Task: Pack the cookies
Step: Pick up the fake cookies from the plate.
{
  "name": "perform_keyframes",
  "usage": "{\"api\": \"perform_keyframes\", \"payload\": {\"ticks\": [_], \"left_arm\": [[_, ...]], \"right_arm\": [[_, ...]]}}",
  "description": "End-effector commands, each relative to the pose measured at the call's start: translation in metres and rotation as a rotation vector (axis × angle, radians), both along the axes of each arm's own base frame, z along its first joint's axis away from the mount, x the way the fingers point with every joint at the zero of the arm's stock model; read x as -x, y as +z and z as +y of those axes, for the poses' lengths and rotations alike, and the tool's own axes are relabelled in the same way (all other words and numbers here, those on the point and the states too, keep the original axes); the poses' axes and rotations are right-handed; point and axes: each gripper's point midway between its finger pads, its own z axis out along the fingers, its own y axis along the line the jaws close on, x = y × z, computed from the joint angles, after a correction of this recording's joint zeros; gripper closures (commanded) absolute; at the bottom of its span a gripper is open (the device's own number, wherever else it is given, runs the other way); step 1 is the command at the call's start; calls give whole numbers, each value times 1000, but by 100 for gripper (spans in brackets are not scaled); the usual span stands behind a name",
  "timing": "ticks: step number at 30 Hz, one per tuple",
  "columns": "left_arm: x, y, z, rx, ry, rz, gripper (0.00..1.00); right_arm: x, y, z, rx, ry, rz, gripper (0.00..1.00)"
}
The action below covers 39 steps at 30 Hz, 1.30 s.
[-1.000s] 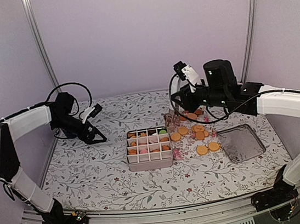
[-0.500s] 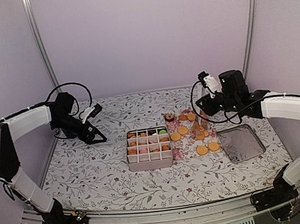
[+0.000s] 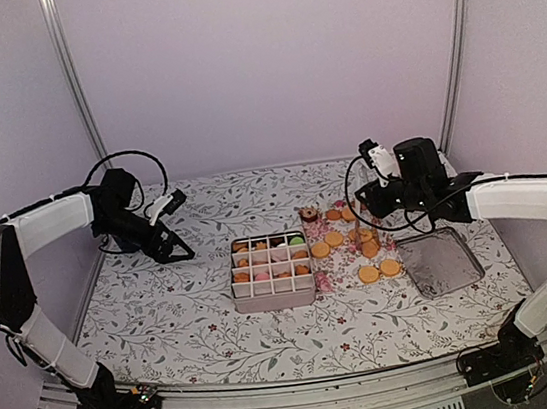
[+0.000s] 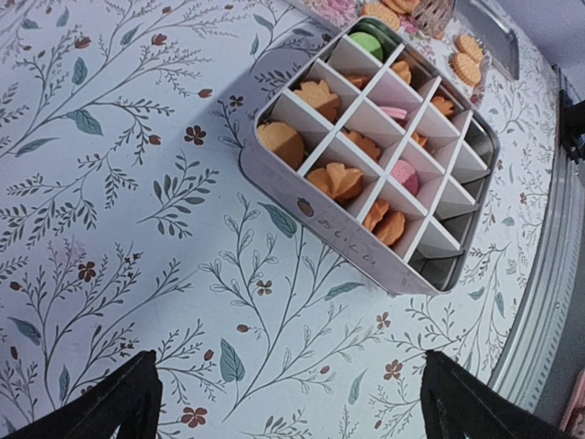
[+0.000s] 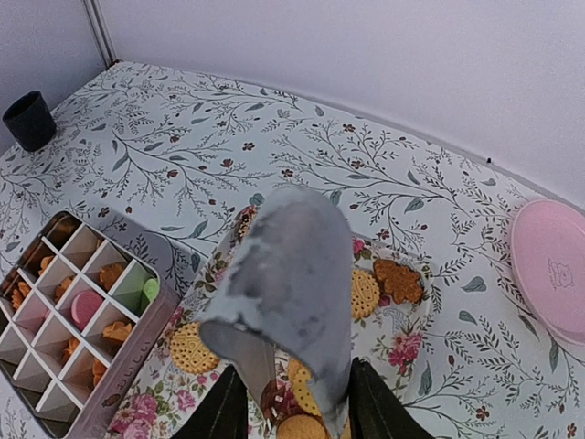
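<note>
Loose cookies (image 3: 364, 246), mostly orange-tan rounds, lie on a floral tray (image 3: 325, 279) right of a white divided box (image 3: 273, 286). Other cookies (image 4: 281, 142), orange, pink and one green, fill several of the box's cells (image 4: 338, 233). My right gripper (image 5: 297, 407) is shut on a pair of clear plastic tongs, which hangs over the tray's cookies (image 5: 366, 293) and hides some of them. From above, this gripper (image 3: 360, 211) sits at the tray's far side. My left gripper (image 4: 292, 412) stands open over bare cloth, left of the box (image 3: 171, 248).
A metal lid (image 3: 440, 261) lies right of the tray. A pink plate (image 5: 553, 270) sits beyond the tray, near the back wall. A black cup (image 5: 29, 119) stands at the far left. Flowered cloth covers the table.
My right arm swung right from behind the box and settled lower over the cookie tray, still gripping the clear tongs. The left arm has not moved.
</note>
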Motion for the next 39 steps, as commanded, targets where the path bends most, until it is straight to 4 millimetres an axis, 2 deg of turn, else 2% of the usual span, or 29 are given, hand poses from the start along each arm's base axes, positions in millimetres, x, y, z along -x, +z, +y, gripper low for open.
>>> {"api": "perform_keyframes", "payload": {"ticks": [1,7,12,16,20,24,27,30,39], "left_arm": [[-4,7,2,5,0,-28,1],[-5,5,1,7,-3,-22,1],[-6,4,1,4,-3,-24,1],[-10,5,2,-2,-7,-34,1],[-15,2,2,-8,-13,-32,1],[-21,-6,3,-2,-14,-15,1],[-22,-17,3,3,-18,15,1],[-27,-25,6,-4,-10,33,1],[-32,-29,6,-3,6,61,1]], "right_arm": [[3,-9,-4,-19,-14,15,68],[13,-7,-12,-24,-23,12,85],[20,8,-17,-31,-27,-8,91],[25,34,-15,-74,-6,-38,91],[32,70,-10,-150,27,-74,91],[42,100,2,-234,91,-98,91],[50,120,23,-298,166,-131,92],[55,131,52,-318,234,-139,94],[67,152,158,-333,463,-180,95]]}}
